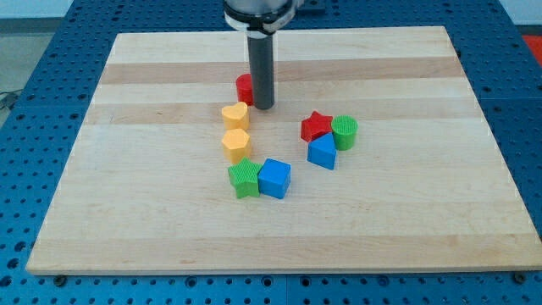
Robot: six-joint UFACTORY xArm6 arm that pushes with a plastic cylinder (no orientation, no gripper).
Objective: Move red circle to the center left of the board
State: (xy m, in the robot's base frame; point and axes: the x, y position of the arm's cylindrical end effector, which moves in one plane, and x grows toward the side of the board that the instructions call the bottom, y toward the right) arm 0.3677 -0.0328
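Board (406,220): pale wooden top of glued planks with lengthwise grain, matt and smooth; it fills most of the view, and a blue perforated surface (25,102) shows around its edges.
Rod: a thick dark cylinder, upright, coming down from the view's top; there are no jaws to open or close and it holds nothing; my tip (263,107) rests on the wood just to the view's right of the red circle.
Red circle (243,88): a low round red block above the board's middle, a little toward the view's left; its right side is hidden by the rod, so it seems to touch the tip, though I cannot be sure.
Yellow pair: a rounded, heart-like yellow block (235,115) just below the red circle; a yellow hexagon (235,142) directly under that, almost touching.
Lower pair: a ribbed green block (244,179), shape unclear, pressed against a blue cube (274,178) on its right.
Right cluster: red star (316,126), ribbed green cylinder (345,132) and blue triangle-like block (322,152) huddled together, well apart from the rod.
Open room: the whole left strip of the board lies bare from the red circle out to the left edge; the right side and the bottom band are equally open.
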